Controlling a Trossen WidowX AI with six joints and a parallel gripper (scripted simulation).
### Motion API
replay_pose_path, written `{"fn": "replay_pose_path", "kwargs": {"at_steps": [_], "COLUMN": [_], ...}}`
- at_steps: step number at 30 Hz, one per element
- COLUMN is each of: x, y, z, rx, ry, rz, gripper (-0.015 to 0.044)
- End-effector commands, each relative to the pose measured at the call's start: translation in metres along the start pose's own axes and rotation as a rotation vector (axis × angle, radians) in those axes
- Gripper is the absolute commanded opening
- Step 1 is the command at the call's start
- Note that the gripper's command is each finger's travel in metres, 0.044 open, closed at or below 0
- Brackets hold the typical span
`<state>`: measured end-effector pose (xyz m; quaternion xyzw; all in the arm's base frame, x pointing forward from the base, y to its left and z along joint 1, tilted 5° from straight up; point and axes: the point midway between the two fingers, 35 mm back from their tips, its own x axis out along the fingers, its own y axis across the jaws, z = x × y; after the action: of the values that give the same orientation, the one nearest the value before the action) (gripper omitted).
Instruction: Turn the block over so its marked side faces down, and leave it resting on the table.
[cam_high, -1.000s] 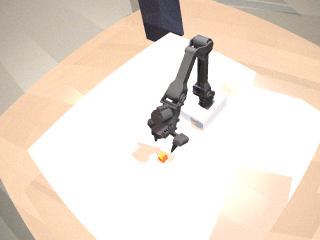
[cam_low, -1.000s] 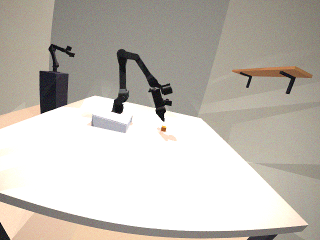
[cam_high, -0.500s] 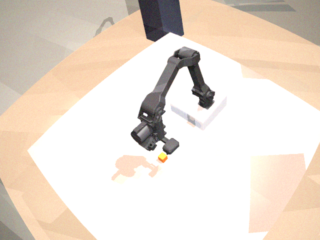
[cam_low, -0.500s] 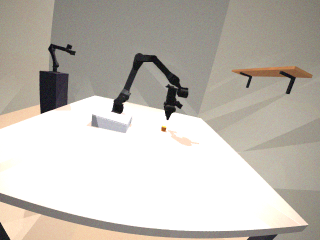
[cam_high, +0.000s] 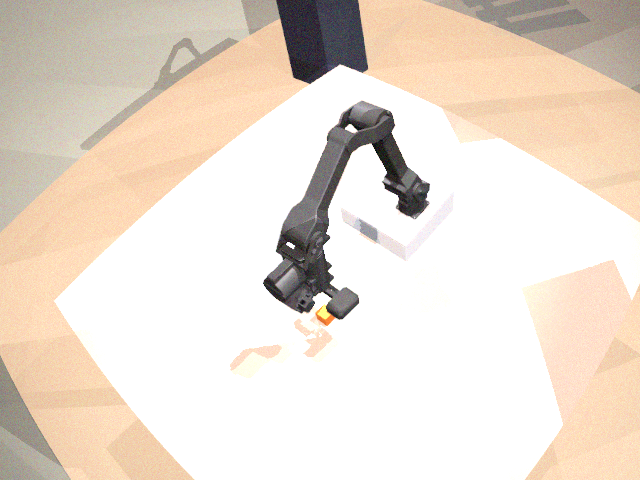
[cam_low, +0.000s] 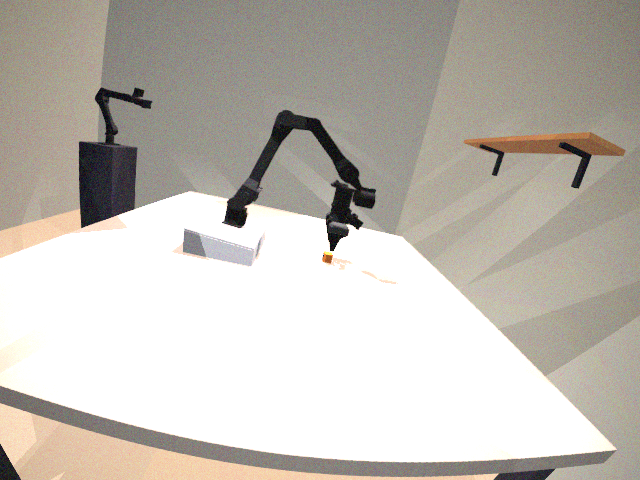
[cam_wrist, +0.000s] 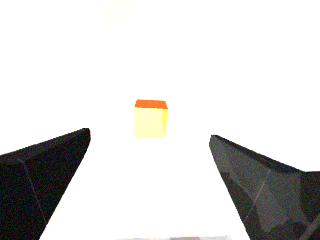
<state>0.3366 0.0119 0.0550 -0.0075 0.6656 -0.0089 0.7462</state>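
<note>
wrist view alone shows gripper (cam_wrist: 150, 145) fingers spread, empty, framing the block (cam_wrist: 150, 120).

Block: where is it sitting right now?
The block rests on the white table, just beneath the open tool, in front of the white base box. In the wrist view it lies centred ahead of both fingers.

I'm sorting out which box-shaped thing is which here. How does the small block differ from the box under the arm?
The block is small and orange; the box is much larger, flat and white-grey. The block sits loose just below the open end effector; the box carries the arm's base. Both rest on the white table.
</note>
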Motion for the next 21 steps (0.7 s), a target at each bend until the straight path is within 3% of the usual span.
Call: {"fn": "replay_pose_path", "kwargs": {"at_steps": [1,21], "x": [0.011,0.040], "y": [0.000,0.000], "z": [-0.002,-0.002], "rx": [-0.001,-0.001], "ry": [0.008,0.008], "rz": [0.003,0.002], "gripper": [0.0440,0.0440]}}
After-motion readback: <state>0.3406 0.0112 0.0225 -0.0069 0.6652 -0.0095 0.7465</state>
